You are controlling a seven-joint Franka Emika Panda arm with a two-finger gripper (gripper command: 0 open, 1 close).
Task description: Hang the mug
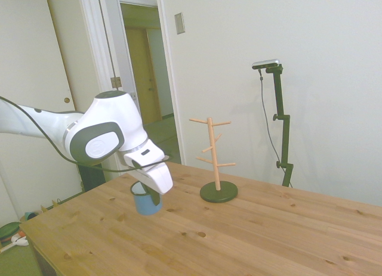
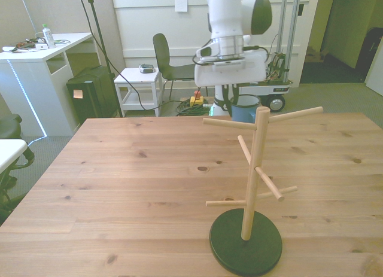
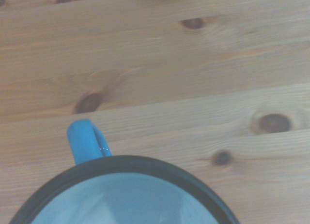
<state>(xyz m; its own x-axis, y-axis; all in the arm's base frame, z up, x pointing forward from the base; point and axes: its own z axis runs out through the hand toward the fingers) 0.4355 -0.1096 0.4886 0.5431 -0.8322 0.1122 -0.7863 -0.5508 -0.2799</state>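
One blue mug [image 1: 147, 201] held upright above wooden table [image 1: 250, 234], tool [image 1: 150, 195] at its rim.

I note a pale knotty pine wooden table [image 2: 131, 187]. Behind it, in the front view, I see a dark plastic chair [image 2: 163, 57], a small white side table [image 2: 139, 78], a black box-shaped cabinet [image 2: 91, 96] and a white desk [image 2: 36, 79].

A blue mug [image 3: 127, 192] with a dark rounded rim and pale blue inside fills the near edge, its blue loop handle [image 3: 87, 141] standing out over the knotted light wooden table [image 3: 203, 64].
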